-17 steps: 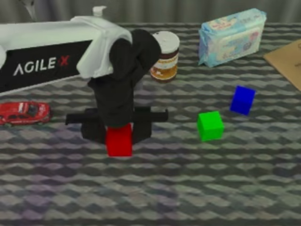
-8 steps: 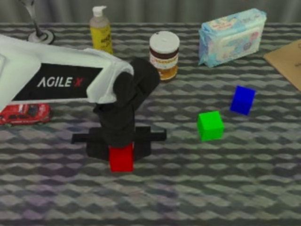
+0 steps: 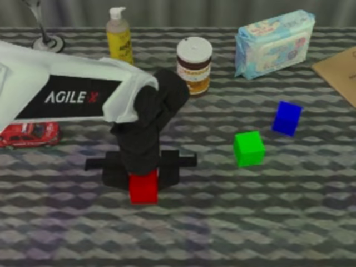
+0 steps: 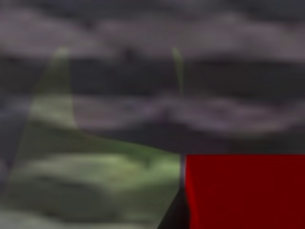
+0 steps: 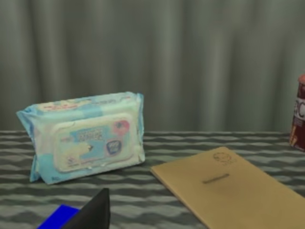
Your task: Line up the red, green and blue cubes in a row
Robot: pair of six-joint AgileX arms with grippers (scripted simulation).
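The left gripper point(image 3: 143, 177) clamps the red cube point(image 3: 143, 187) low over the table point(image 3: 233, 222), left of centre. Farther right sit the green cube point(image 3: 248, 148) and, beyond it, the blue cube point(image 3: 287, 118). The right gripper's state cannot be told.

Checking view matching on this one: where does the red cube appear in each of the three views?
Top view: red cube left of centre, at the left gripper, well left of the green cube.
Left wrist view: red cube fills the lower right corner.
Right wrist view: not in it.
Shared landmark: the grey patterned tablecloth, in all three.
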